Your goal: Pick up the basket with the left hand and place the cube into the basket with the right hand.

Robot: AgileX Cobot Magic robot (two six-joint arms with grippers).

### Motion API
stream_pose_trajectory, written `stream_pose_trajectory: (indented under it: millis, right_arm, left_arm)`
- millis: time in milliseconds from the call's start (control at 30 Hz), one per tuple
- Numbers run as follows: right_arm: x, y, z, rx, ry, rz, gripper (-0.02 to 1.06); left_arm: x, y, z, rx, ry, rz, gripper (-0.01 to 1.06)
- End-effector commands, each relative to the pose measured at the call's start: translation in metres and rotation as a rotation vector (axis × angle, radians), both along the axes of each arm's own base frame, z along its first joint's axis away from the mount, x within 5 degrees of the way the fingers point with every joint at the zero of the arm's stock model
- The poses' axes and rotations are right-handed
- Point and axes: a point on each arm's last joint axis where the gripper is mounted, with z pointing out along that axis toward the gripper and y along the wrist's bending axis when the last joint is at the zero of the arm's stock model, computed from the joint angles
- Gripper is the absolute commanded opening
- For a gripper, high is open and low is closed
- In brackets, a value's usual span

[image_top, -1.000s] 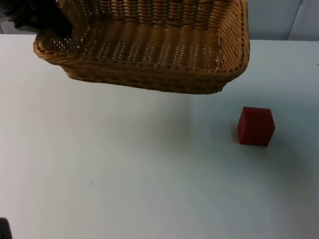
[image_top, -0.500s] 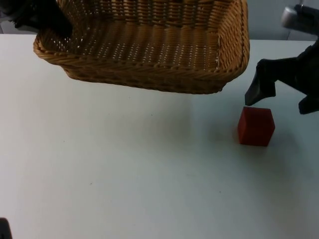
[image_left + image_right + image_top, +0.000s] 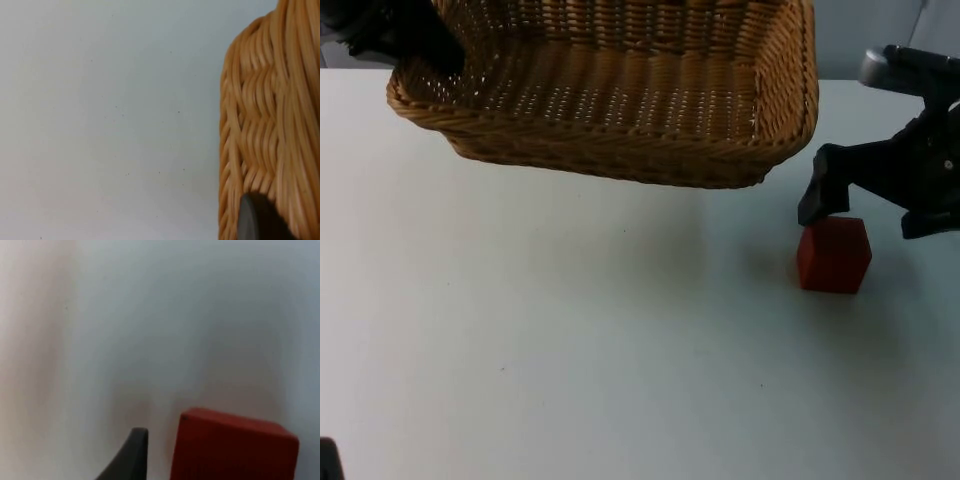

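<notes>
A wicker basket [image 3: 620, 100] hangs tilted above the white table [image 3: 570, 350], its far left corner pinched in the left claw [image 3: 395, 35], whose black fingertip [image 3: 257, 220] presses against the woven wall. To the right, the red cube [image 3: 834, 254] sits on the table, well apart from the basket's shadow, while the right claw [image 3: 880, 205] hovers just above it with its fingers spread, one finger [image 3: 820, 190] over the cube's left top edge and the other off past its right side. From the right wrist, a dark fingertip [image 3: 131, 452] stands just beside the cube's left face, not touching. The cube looks light, rigid and smooth-sided, likely to hold firm if squeezed across two opposite flat faces, low enough that it cannot pivot out. The basket looks stiff yet springy, and a one-corner hold probably lets it sag.
</notes>
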Motion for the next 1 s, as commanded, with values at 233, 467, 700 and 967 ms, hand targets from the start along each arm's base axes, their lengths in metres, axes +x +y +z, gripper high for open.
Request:
stream_pose_trajectory:
  millis: [233,467,700,967]
  right_arm:
    - [0.009,0.027,-0.011,0.002,-0.008,0.062,1.05]
    - [0.003,0.034,-0.029,0.005,0.072,0.068,1.05]
    - [0.005,0.029,-0.035,0.020,0.087,-0.016,0.36]
    - [0.025,-0.003,-0.012,0.029,0.038,-0.142,0.01]
  left_arm:
    - [0.000,-0.002,0.008,-0.034,-0.013,0.011,0.00]
    - [0.000,-0.002,0.007,-0.032,-0.011,0.009,0.00]
    - [0.000,-0.002,0.007,-0.032,-0.011,0.009,0.00]
    - [0.000,-0.002,0.007,-0.031,-0.010,0.007,0.00]
